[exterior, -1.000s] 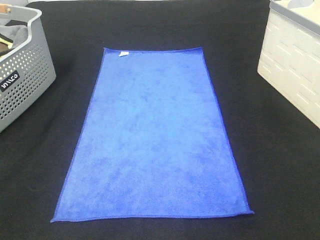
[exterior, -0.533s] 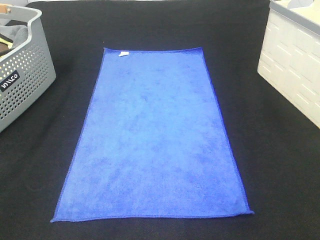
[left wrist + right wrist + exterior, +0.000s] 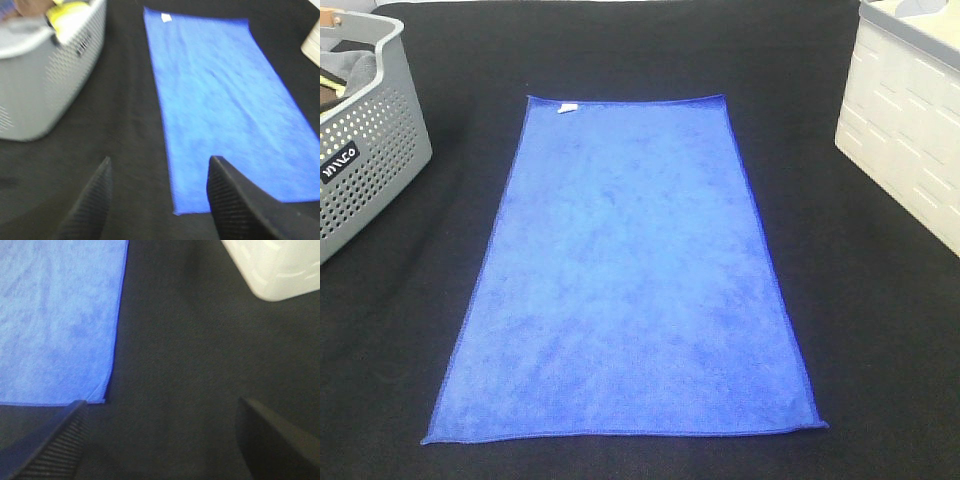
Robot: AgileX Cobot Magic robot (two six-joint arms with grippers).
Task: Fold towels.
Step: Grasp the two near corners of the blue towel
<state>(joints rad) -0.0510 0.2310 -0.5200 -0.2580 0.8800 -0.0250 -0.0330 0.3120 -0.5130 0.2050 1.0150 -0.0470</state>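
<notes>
over the near left part of the worktop (image 3: 860,330), the left gripper (image 3: 161,161) hangs released, its two dark ribbed fingers (image 3: 95,200) spread wide and holding nothing; the towel's near left corner lies just below and between them, partly hidden by one finger. over the near right part, the right gripper (image 3: 162,402) is likewise released, jaws far apart above the bare black cloth, with the towel's near right corner just beside one fingertip. neither gripper shows in the high view. the blue towel (image 3: 630,270) lies spread flat and unfolded in the middle of the worktop, its long sides running from the near edge toward the far edge. a small white tag (image 3: 567,108) sits at its far left corner. a grey perforated basket (image 3: 380,140) stands at the far left corner of the worktop, well apart from the towel. a white crate (image 3: 905,140) stands at the far right corner.
</notes>
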